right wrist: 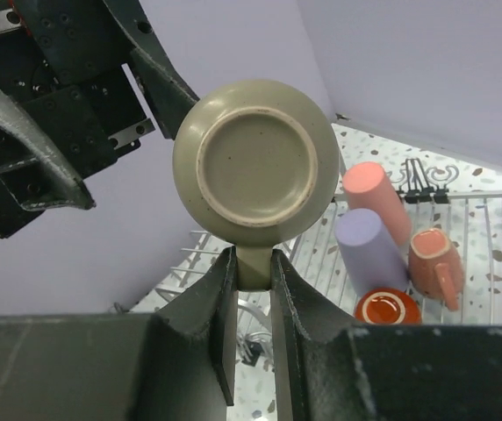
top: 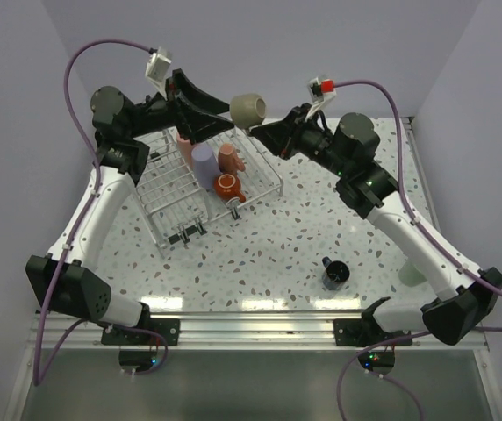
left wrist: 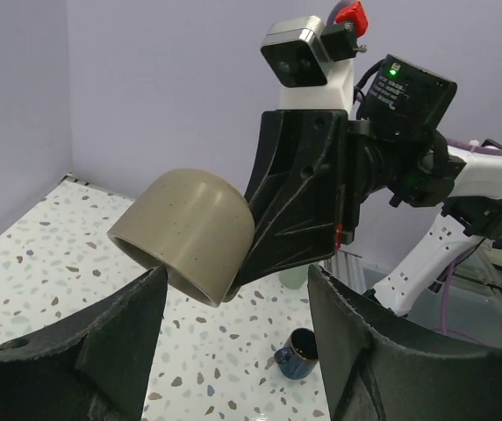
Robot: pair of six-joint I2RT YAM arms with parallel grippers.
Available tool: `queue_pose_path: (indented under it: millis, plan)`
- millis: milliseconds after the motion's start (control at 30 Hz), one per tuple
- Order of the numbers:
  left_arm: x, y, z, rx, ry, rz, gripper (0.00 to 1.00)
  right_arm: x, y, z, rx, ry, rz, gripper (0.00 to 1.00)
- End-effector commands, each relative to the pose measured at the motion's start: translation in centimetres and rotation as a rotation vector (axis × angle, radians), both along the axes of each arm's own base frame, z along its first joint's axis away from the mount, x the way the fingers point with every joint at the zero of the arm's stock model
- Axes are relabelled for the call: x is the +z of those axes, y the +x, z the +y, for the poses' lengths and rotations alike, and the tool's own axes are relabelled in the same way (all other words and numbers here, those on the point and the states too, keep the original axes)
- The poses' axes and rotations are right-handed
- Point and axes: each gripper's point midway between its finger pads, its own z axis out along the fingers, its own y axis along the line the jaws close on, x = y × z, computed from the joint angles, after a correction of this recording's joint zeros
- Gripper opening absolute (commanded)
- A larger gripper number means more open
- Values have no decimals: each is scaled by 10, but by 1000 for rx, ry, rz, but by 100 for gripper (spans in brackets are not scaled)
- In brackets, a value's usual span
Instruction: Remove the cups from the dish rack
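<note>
Closest to my view, the right gripper (right wrist: 254, 263) is clenched on the handle of the beige cup (right wrist: 255, 158), which hangs in the air by the far corner of the dish rack (top: 170, 195). My left gripper (left wrist: 235, 279) stands released, jaws spread wide, just beside this cup.

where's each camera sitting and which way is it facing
top external: above and behind the robot, looking down at the table and dish rack; left arm and right arm show whole.
left wrist: on the left arm, facing the right gripper holding the beige cup; its own open fingers frame the bottom.
right wrist: looks along its own fingers, shut on that cup's handle, at the cup's base, rack beyond.
shared: both wrist views show the beige cup, one its side, the other its base.
</note>
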Motion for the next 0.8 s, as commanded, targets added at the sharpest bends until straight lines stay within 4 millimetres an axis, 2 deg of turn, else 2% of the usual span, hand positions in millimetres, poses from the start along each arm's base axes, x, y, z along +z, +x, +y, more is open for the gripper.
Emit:
queue_pose_path:
  millis: [0, 267, 400, 500, 533, 600, 633, 667, 767]
  plan:
    - [20, -26, 0, -52, -30, -75, 68, 47, -16, 5, 59, 126, -115, 0]
    - [23, -25, 0, -45, -37, -68, 64, 45, -21, 18, 107, 147, -117, 0]
    - [28, -31, 0, -64, -54, -81, 56, 40, -22, 29, 144, 162, -99, 0]
    - [29, -37, -1, -79, -56, -96, 41, 38, -23, 34, 160, 176, -88, 0]
    - [30, -40, 0, -83, -54, -99, 29, 37, -23, 35, 164, 179, -84, 0]
    - [28, -43, 0, -86, -51, -101, 17, 34, -23, 36, 169, 178, -79, 0]
    - [27, -47, 1, -91, -47, -105, 5, 32, -23, 37, 170, 175, -76, 0]
    - [26, -48, 1, -89, -45, -103, 0, 30, -23, 37, 172, 174, -70, 0]
    - [23, -46, 4, -62, -31, -91, 0, 21, -20, 39, 171, 155, -43, 0]
